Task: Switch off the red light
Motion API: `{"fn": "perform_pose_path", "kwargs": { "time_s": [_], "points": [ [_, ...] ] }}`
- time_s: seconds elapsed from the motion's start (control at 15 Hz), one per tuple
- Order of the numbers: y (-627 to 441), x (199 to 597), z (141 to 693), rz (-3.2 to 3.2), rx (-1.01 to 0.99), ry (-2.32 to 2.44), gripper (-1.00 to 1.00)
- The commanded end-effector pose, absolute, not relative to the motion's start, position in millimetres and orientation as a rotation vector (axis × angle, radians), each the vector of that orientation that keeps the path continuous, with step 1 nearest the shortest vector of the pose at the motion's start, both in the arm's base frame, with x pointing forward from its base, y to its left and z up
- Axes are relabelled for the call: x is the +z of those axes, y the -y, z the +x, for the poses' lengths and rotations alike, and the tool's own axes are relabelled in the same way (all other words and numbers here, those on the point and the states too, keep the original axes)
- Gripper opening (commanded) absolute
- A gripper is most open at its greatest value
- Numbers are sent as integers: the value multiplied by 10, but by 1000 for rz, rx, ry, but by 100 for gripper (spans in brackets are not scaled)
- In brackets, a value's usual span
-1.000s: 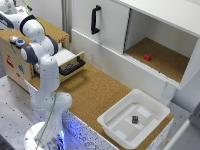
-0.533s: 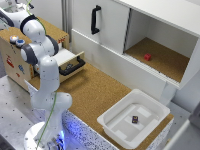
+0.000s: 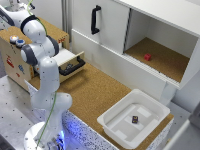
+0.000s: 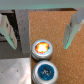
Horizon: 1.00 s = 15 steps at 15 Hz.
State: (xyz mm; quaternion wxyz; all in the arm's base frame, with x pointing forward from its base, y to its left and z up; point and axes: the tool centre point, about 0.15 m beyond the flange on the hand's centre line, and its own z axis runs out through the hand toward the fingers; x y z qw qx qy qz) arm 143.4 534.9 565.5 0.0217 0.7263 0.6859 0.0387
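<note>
In the wrist view the red light (image 4: pixel 42 47) is a round button glowing orange-red, with a blue button (image 4: pixel 45 73) right beside it, both on the brown top of the wooden box. My gripper (image 4: pixel 40 40) is open and hovers above the red light, one finger (image 4: pixel 9 31) on each side of it, and I cannot tell the gap between them and the button. In the exterior view the gripper (image 3: pixel 21 6) is at the far upper left, above the wooden box (image 3: pixel 15 62). The red light itself is just discernible there.
An open drawer (image 3: pixel 70 61) sticks out of the wooden box. A white cabinet with a black handle (image 3: pixel 94 20) has an open compartment holding a small red block (image 3: pixel 147 57). A white tray (image 3: pixel 116 125) with a small dark object (image 3: pixel 135 119) sits on the cork surface.
</note>
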Motion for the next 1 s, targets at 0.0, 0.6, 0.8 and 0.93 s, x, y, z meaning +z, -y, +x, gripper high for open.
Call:
{"fn": "perform_pose_path", "kwargs": {
  "time_s": [0.0,0.6,0.8,0.93],
  "points": [
    [-4773,5252,1589,2308,207,-2340,100],
    [-4645,5010,2455,2192,340,-2457,-100],
    [-4870,4801,2438,2162,268,-2434,-100],
    [-4951,4668,2427,2203,209,-2396,-100]
  ]
}}
